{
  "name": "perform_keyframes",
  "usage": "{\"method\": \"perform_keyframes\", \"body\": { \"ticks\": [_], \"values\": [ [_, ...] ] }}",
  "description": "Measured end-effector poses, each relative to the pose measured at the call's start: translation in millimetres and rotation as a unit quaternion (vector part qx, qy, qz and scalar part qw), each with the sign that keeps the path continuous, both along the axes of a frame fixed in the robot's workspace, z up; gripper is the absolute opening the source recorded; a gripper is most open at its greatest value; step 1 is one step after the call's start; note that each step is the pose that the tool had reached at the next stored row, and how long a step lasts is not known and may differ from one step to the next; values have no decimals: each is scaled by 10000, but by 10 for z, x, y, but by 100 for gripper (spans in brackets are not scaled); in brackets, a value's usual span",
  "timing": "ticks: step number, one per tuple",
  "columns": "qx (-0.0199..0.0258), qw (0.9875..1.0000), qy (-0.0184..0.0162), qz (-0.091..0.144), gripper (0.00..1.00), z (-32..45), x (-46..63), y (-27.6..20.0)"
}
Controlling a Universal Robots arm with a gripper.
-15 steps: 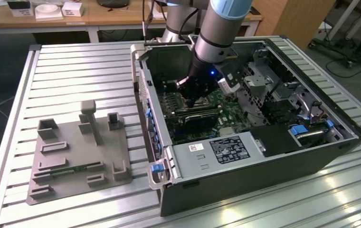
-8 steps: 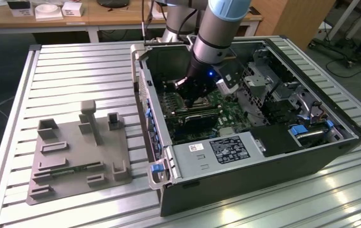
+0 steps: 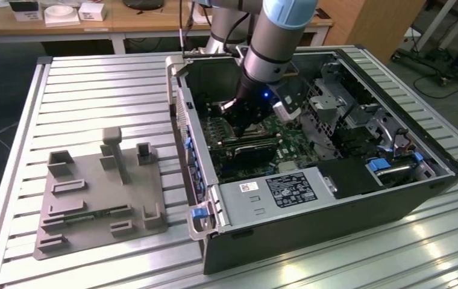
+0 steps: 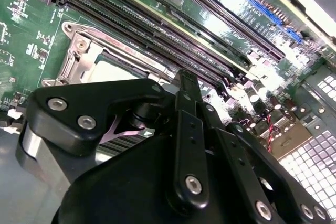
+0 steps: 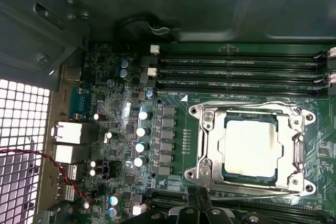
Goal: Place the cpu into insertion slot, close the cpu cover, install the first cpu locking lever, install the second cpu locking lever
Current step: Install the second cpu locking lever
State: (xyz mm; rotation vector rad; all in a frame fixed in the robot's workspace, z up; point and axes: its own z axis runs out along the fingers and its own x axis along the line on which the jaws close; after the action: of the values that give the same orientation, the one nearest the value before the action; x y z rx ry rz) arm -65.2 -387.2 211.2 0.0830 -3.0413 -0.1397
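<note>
End effector (image 3: 249,123) pointing down inside the open computer case (image 3: 422,192), fingers clenched together, empty, just above the cpu cover (image 5: 251,148).

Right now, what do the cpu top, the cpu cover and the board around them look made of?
The cpu: pale matte metal, apparently, with a dull even sheen. The cpu cover: bright silvery metal, probably stamped steel, with sharp glints and screw heads at its corners. The circuit board: glossy green laminate, likely fibreglass, dotted with soldered parts.

above cpu cover (image 5: 251,148): open | flanks: memory slots (image 5: 239,69) | outer bound: case wall (image 3: 182,114)
</note>
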Motion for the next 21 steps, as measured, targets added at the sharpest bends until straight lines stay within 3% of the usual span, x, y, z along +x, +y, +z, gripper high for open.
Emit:
{"method": "perform_keyframes", "body": {
  "ticks": [2, 8, 14, 21],
  "values": [
    [30, 10000, 0, 2, 11, -10, -1, 1],
    [46, 10000, 0, 11, 11, -48, -5, 0],
    [93, 10000, 0, 25, 11, -69, -14, 0],
    [100, 9999, 0, 32, 11, -99, -18, 0]
  ]
}}
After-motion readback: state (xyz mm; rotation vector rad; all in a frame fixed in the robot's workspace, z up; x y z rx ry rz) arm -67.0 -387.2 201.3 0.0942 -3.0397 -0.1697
